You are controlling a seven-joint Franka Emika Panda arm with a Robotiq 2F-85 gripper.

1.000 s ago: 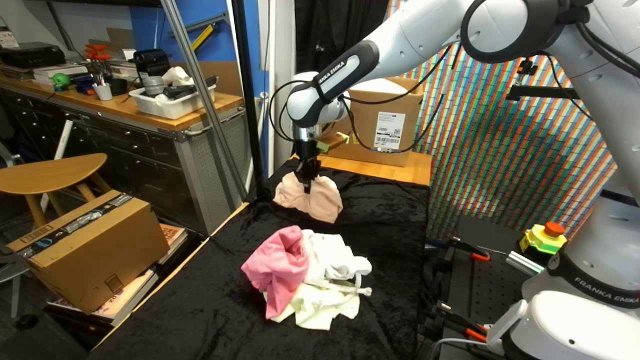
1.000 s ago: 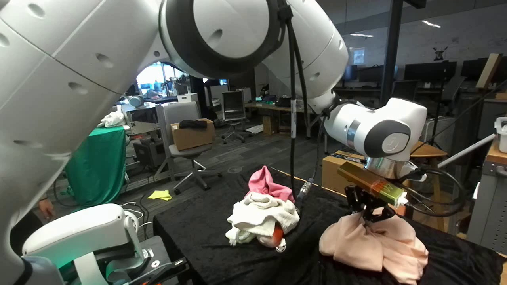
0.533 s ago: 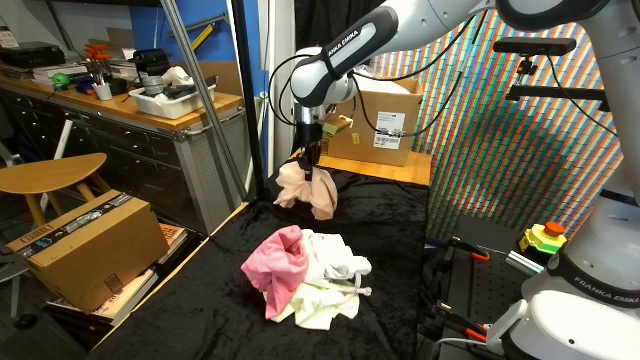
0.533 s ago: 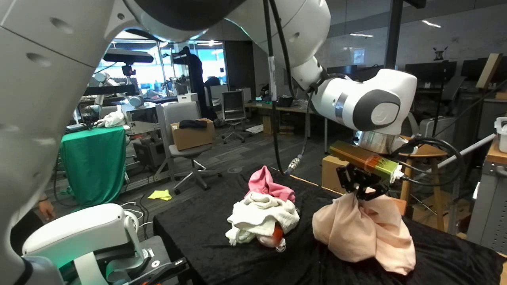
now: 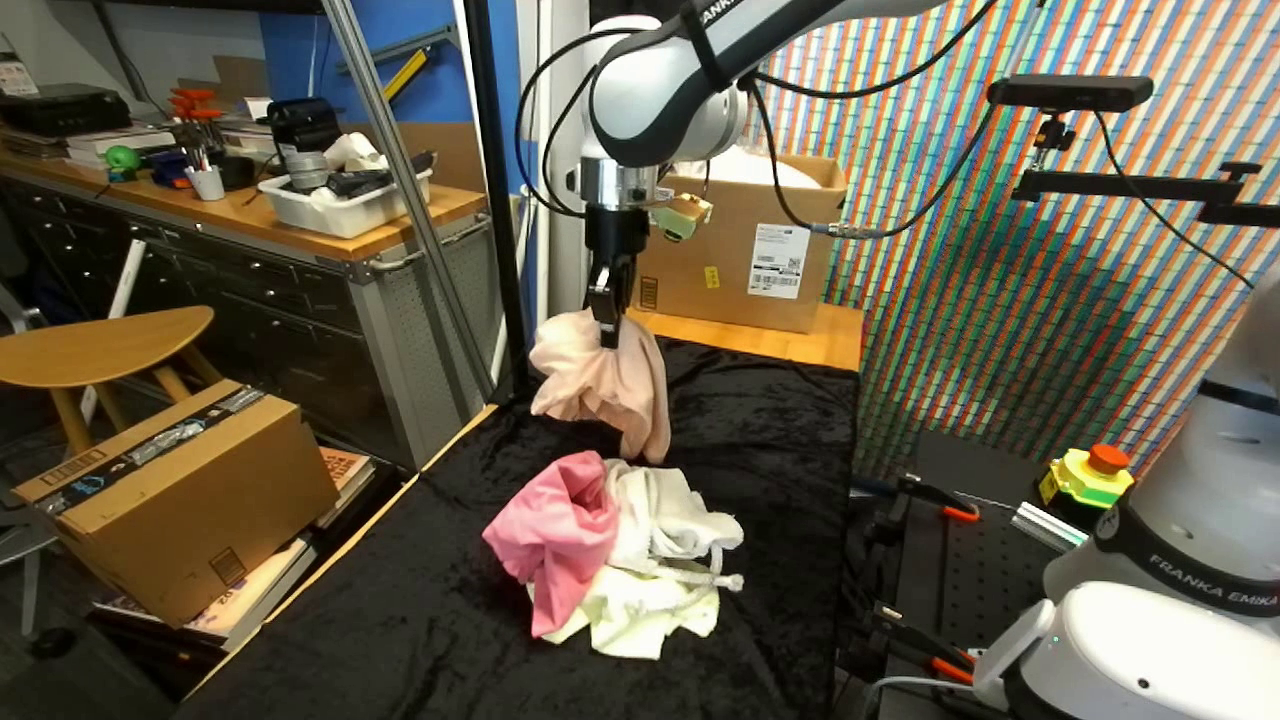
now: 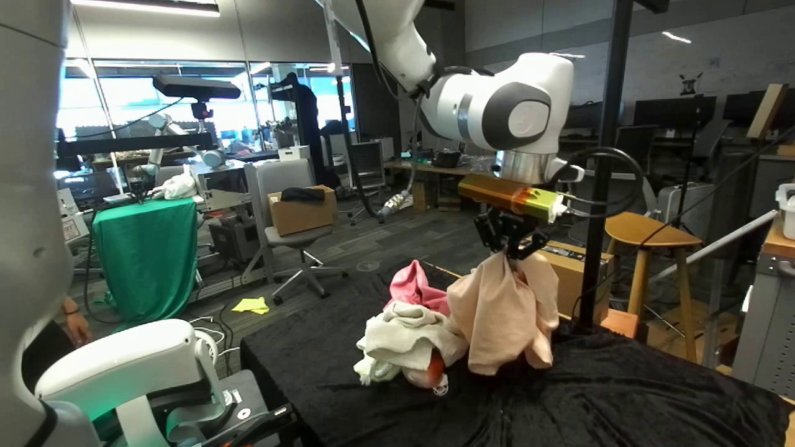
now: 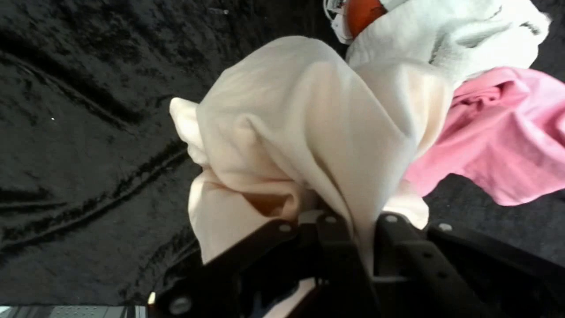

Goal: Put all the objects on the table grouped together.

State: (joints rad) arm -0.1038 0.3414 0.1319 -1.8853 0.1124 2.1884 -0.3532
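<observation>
- In an exterior view: pinched a fold of the peach cloth point(image 5: 600, 385) tightly between the jaws, pointing straight down, and held it up above the far part of the bench point(image 5: 780, 430), just behind the pink cloth point(image 5: 555, 535), white cloth point(image 5: 660, 515) and cream cloth point(image 5: 640, 620), grouped together. Seemed to call for a short carry toward those three, then a slow lowering, hanging corner first — too fast, and likely to drag the white cloth along. Compared with a second before, came up higher and nearer to those three; left them lying in place.
- In an exterior view: caught the red round thing point(image 6: 436, 366) partly under the white cloth's edge, and the peach cloth overlapping the pink cloth and white cloth along the line of sight; could not tell touching from merely near. Best set down, by judgement, against the pink side, without nudging the red round thing loose. Showed a clear gap earlier, none by this moment — swung across and lifted.
- In the wrist view: looked down on the peach cloth, gathered narrow at the jaws. Probably needed a low, gentle spreading of the jaws and a straight lift, to avoid pulling a fold back up.
</observation>
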